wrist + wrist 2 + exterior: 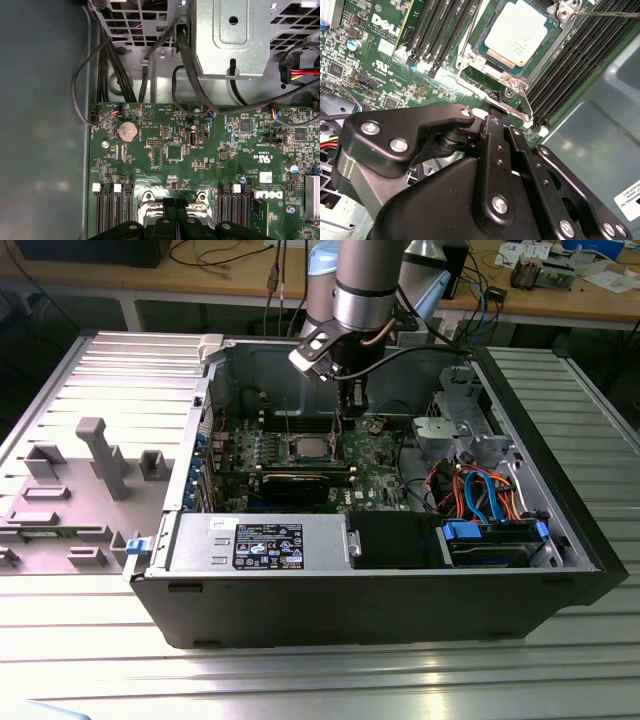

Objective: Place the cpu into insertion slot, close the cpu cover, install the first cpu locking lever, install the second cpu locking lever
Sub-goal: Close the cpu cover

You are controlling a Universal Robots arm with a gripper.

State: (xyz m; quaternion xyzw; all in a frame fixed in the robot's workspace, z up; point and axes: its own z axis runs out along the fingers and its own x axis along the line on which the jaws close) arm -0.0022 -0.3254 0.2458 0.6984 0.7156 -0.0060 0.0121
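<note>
One pincer (495, 114) at cpu cover (511, 80) edge; cpu (517, 32) seated.

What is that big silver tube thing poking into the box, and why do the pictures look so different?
It is a robot arm reaching into an open computer case on a metal table. One picture comes from a camera off to the side; the other two come from cameras riding near the arm's wrist, so they look close up. The black gripper hovers over the green motherboard, close to the cpu, the shiny square chip. Its fingers look shut, and I see nothing held.
</note>
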